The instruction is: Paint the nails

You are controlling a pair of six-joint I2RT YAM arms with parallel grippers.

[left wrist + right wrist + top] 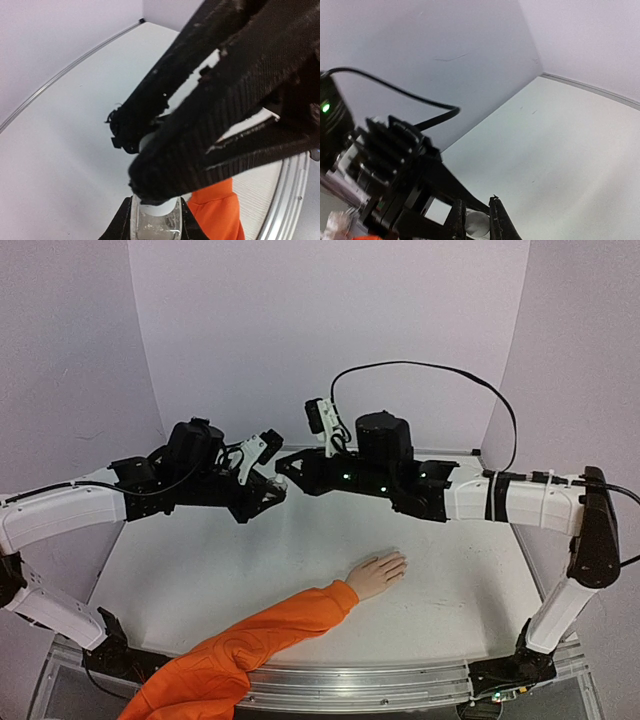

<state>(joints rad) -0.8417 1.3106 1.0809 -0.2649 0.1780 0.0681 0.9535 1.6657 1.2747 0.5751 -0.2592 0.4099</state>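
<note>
While both arms meet in mid-air over the far middle of the table [200,570], the left gripper [156,226] is clamped on the body of a small white bottle [155,220]. The right gripper [476,223] is pinched narrow on what looks like its cap [477,225] - probably the uncapping step.

The nails [401,562] are well apart from both grippers, nearer and to the right, at the fingertips of the mannequin hand [376,575]. It lies flat on the table with fingers pointing right-far, its orange sleeve [250,645] trailing to the near left edge. The nails themselves are too small to make out (skin-coloured, no paint visible).

Handling, as a guess: the mannequin hand looks light and stiff, so it may slide under a push - brush with light strokes only. The nails are not to be gripped. If steadying is needed, hold at the wrist or sleeve. The bottle seems smooth, small and spillable, so keep it upright and held by its sides.
</note>
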